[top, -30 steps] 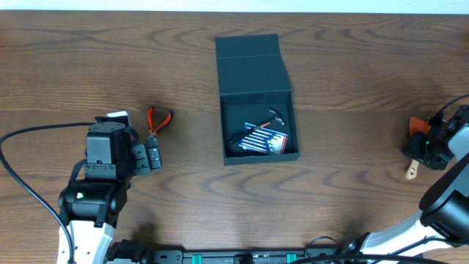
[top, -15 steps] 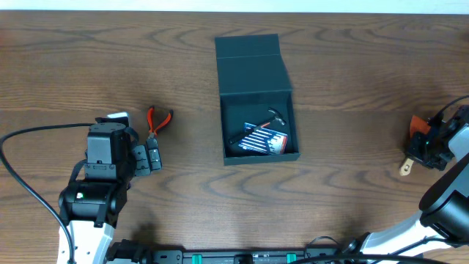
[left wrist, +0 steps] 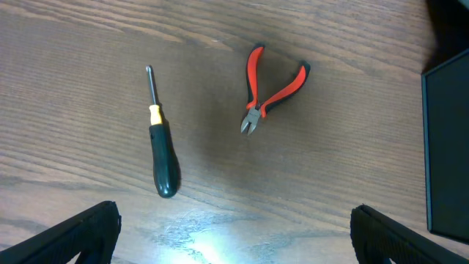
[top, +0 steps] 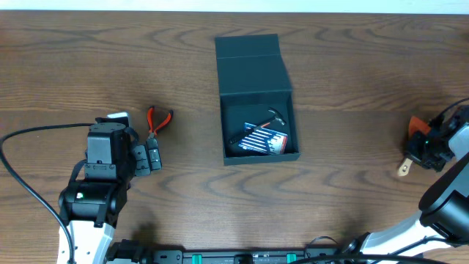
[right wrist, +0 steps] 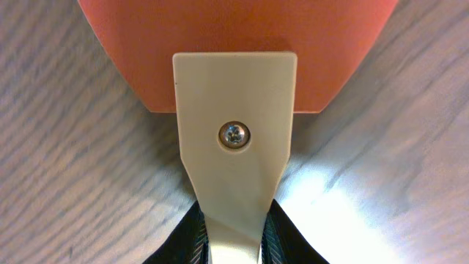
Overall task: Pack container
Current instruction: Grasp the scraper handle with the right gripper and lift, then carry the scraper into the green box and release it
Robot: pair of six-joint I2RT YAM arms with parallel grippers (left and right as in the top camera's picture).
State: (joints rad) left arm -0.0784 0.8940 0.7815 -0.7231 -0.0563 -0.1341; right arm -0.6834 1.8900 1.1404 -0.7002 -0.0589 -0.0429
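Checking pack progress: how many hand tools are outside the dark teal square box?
3: red-handled pliers and black-handled screwdriver lie on the wooden table at left; orange-bladed, cream-handled scraper is gripped by the right gripper at right. Others may be hidden.

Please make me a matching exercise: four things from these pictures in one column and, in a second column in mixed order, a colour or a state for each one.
Things:
1. pliers
2. screwdriver
3. scraper
4. container

Descriptions:
A. lid open, tools inside
B. held by its cream handle in the right gripper
C. red handles
D. black handle with a yellow band

Pairs: 1-C, 2-D, 3-B, 4-A
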